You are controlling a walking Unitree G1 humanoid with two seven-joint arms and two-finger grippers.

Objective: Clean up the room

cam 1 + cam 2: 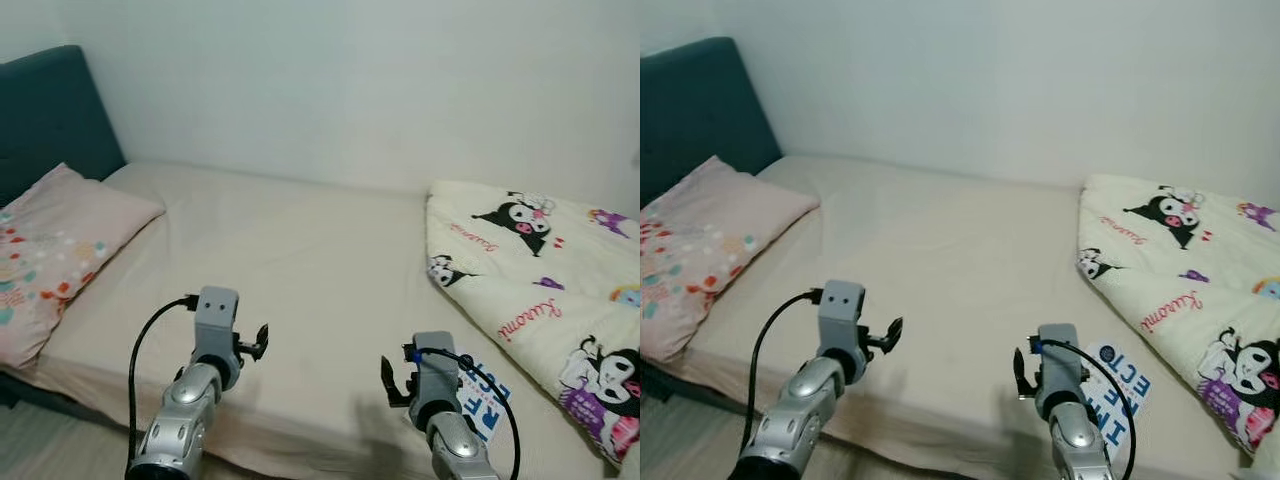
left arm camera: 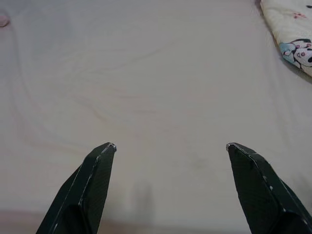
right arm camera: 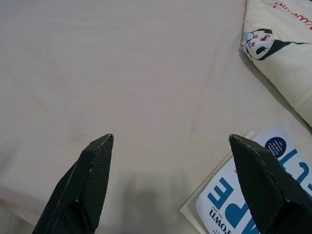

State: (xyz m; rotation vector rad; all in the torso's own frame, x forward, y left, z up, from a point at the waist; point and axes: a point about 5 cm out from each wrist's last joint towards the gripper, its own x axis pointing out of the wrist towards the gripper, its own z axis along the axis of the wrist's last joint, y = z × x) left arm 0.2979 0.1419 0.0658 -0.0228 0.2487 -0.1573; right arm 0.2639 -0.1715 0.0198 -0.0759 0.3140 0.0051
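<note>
A bed with a beige sheet (image 1: 300, 260) lies before me. A folded cream quilt printed with cartoon figures (image 1: 540, 290) rests on its right side. A blue-and-white booklet (image 3: 243, 195) lies flat on the sheet near the front edge, beside the quilt. My right gripper (image 3: 170, 139) hovers open over the sheet just left of the booklet, holding nothing. My left gripper (image 2: 170, 146) hangs open over bare sheet near the front edge, also with nothing between its fingers.
A pink patterned pillow (image 1: 50, 250) lies at the left end against a dark teal headboard (image 1: 45, 110). A white wall (image 1: 380, 80) runs behind the bed. A strip of floor (image 1: 40, 440) shows at the lower left.
</note>
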